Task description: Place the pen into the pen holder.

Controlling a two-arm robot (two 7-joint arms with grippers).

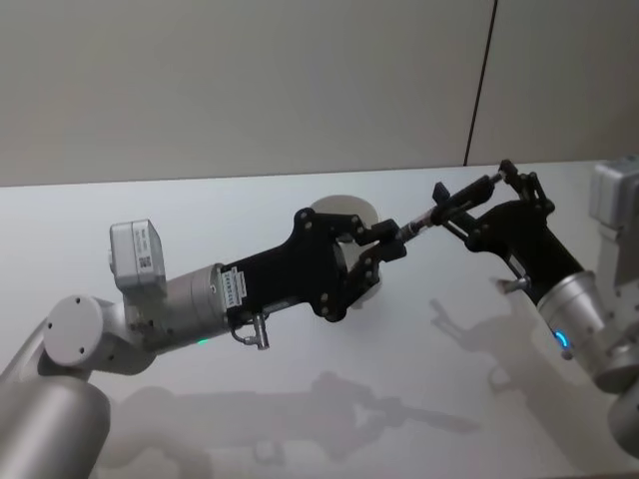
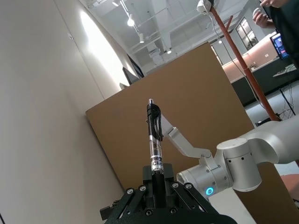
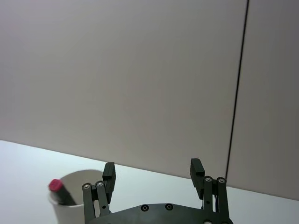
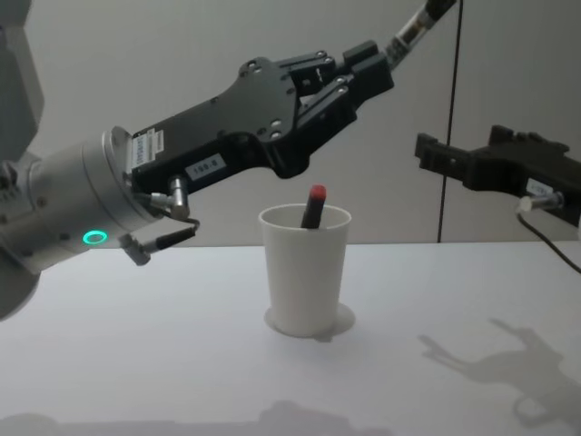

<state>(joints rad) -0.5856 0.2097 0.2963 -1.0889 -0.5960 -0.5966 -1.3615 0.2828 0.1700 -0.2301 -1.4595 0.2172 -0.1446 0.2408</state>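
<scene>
Left tool (image 1: 392, 242) clamped on pen (image 1: 454, 203), raised, tilted above pen holder (image 4: 304, 272). Holder upright on desk (image 4: 136, 345), red-tipped marker (image 4: 314, 207) inside. Right tool (image 3: 153, 170) spread wide, empty, near pen's far end.

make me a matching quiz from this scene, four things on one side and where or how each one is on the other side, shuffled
Things:
1. pen
2. pen holder
3. right end effector
4. red-tipped item

Places or states:
a. standing on the white table
b. open, holding nothing
c. sticking out of the pen holder
d. clamped in the left end effector, up in the air

Pairs: 1-d, 2-a, 3-b, 4-c
</scene>
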